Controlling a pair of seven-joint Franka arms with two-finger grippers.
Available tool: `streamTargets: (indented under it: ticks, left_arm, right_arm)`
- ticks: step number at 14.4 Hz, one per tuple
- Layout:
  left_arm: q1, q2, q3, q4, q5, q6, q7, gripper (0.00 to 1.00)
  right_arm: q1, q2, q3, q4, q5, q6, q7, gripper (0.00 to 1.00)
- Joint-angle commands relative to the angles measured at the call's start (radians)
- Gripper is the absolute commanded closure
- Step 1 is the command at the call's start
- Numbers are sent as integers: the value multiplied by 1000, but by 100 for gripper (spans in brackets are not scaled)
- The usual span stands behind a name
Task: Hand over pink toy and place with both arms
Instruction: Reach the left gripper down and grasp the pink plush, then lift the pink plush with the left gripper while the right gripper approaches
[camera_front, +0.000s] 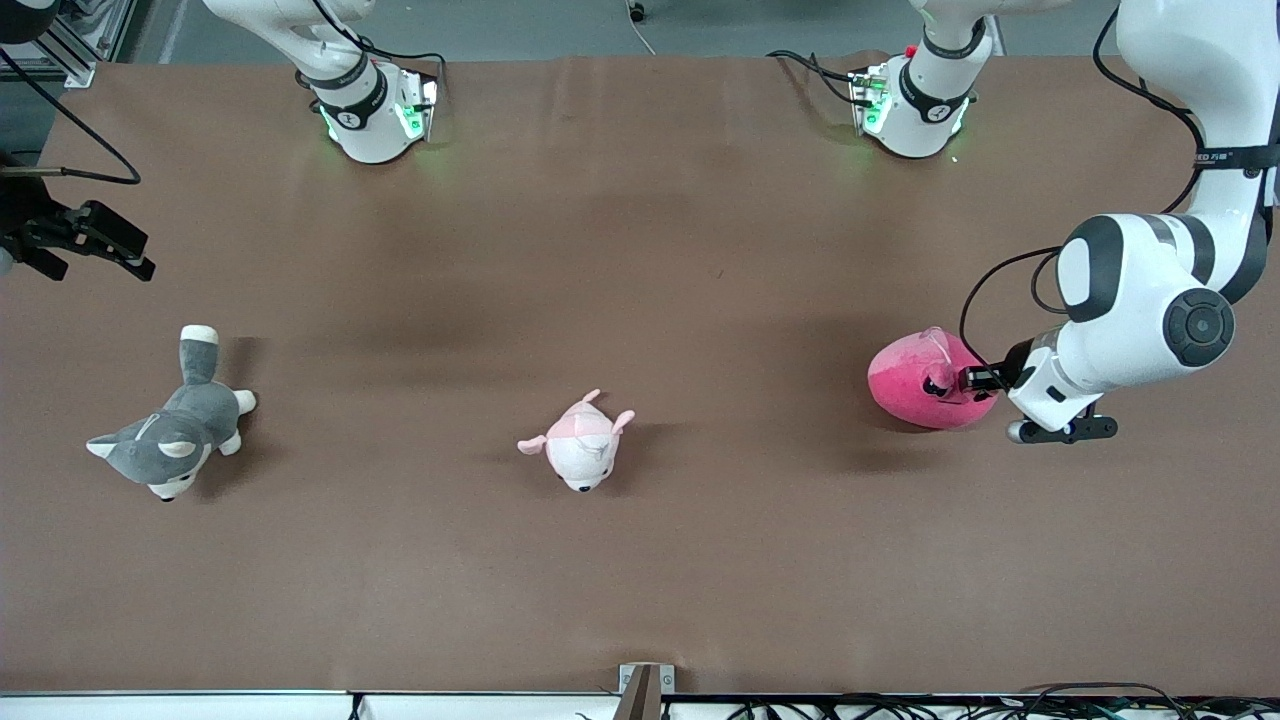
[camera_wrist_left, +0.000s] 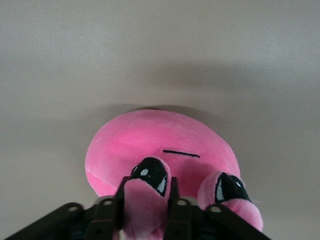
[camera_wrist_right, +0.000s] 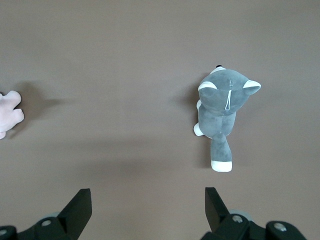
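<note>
Pink toy (camera_front: 915, 385): large, round, blob-shaped hot-pink plush, sitting on the brown table toward the left arm's end. In the left wrist view (camera_wrist_left: 160, 150) its body is showing a short black line marking, and two stubby pink appendages with black-and-white patches are sticking out toward the camera. One appendage is being pinched between the closing fingers of the left gripper (camera_front: 965, 380), which is gripping the toy well above the table top.

Right gripper (camera_front: 95, 240): waiting in the air over the right arm's end of the table, fingers spread wide, holding nothing.
</note>
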Motion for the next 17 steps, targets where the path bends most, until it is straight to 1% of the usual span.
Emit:
streamTargets:
  ticks: [1, 5, 7, 8, 11, 12, 15, 16, 17]
  left_arm:
    - [-21, -5, 1, 13, -9, 8, -28, 100]
    - [-48, -32, -5, 49, -8, -6, -60, 100]
    - [-50, -63, -34, 64, -8, -7, -123, 100]
    - [-50, -74, -62, 84, -9, -27, -162, 100]
    - [-53, -71, -128, 212, -11, -163, -284, 100]
    - [-53, -71, -157, 248, -12, -194, -325, 100]
    - [-54, -72, -273, 328, -12, -244, -481, 100]
    - [-57, -71, -319, 352, -12, -245, -546, 100]
    - [-67, -60, -361, 381, -11, -244, -610, 100]
  right_arm:
    - [1, 14, 7, 19, -7, -7, 4, 0]
    - [23, 42, 12, 42, 7, -4, 5, 0]
    - [71, 51, 12, 42, 9, 5, 15, 2]
    - [83, 63, 12, 47, 12, 6, 15, 3]
    - [137, 99, 14, 90, 41, 3, 39, 6]
    - [148, 108, 14, 100, 67, 3, 88, 13]
    - [163, 135, 14, 125, 188, 5, 130, 24]
    - [166, 137, 14, 131, 240, 5, 130, 27]
    - [162, 137, 14, 134, 325, 3, 131, 32]
